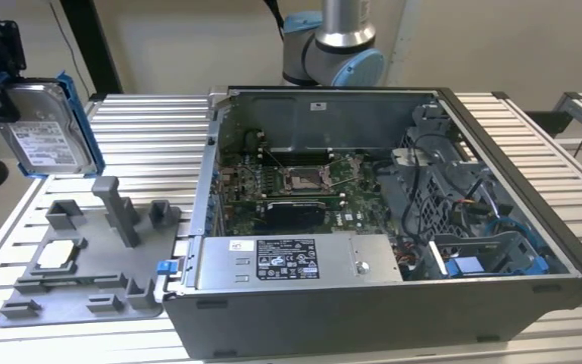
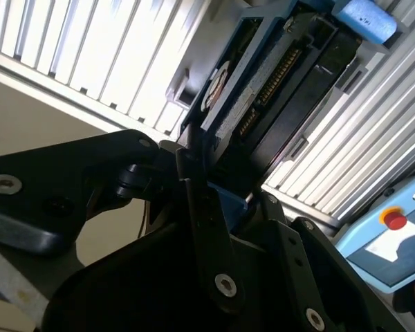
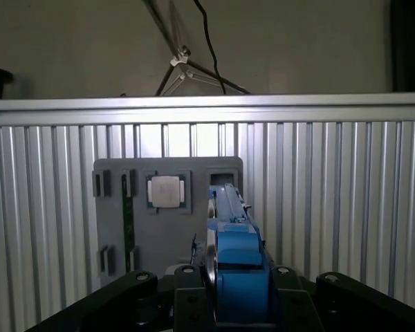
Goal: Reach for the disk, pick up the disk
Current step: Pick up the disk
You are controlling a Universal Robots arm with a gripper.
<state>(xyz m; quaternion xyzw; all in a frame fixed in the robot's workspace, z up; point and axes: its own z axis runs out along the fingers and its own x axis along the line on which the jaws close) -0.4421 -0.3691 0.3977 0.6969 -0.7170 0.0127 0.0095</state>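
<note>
Your gripper (image 1: 0, 97) is clamped shut on the disk (image 1: 51, 129), with a black finger pressed against each flat face. In the first wrist view the fingers (image 3: 188, 294) sit either side of the disk (image 3: 234, 266), which runs edge-on away from the camera with a blue rail (image 3: 238, 242) on top. In the second wrist view the disk (image 2: 266, 86) shows its connector end.

In the exterior view you have the disk held upright, its white label (image 1: 43, 144) facing the camera. It is over the far corner of the ribbed metal table (image 1: 149, 129), on the exterior view's left.

The grey fixture plate (image 1: 73, 292) lies along the table's near edge on that same side, with a small square chip (image 3: 165, 191) seated in one pocket. The open computer case (image 1: 372, 227) stands just beside the plate, toward the exterior view's right.
</note>
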